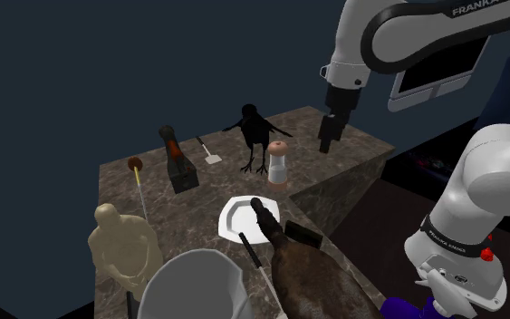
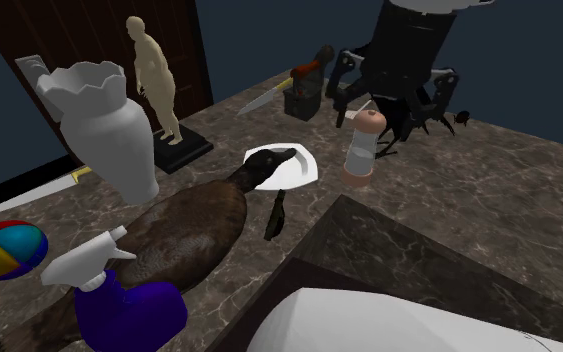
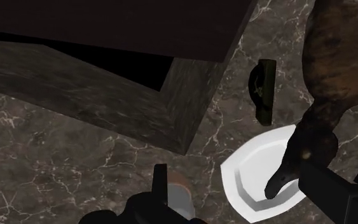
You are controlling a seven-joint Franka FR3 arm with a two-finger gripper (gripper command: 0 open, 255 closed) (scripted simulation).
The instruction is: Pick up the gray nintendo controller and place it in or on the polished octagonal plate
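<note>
The controller (image 1: 303,237) is a small dark slab lying on the marble counter beside the brown duck figure (image 1: 312,276), also seen as the controller (image 2: 276,215) and the controller (image 3: 263,90). The white octagonal plate (image 1: 240,220) lies flat just past it; the duck's head hangs over the plate (image 3: 250,175). My gripper (image 1: 329,138) hangs high over the marble counter, with the controller in my wrist camera's view below. It is open and holds nothing.
A black crow figure (image 1: 257,134) and a pale shaker (image 1: 278,164) stand near the gripper. Further off are a dark bottle (image 1: 178,163), a spatula (image 1: 210,150), a tan statue (image 1: 121,245), a white vase (image 1: 195,286) and a knife (image 1: 252,254). A blue spray bottle (image 2: 119,295) stands by the duck.
</note>
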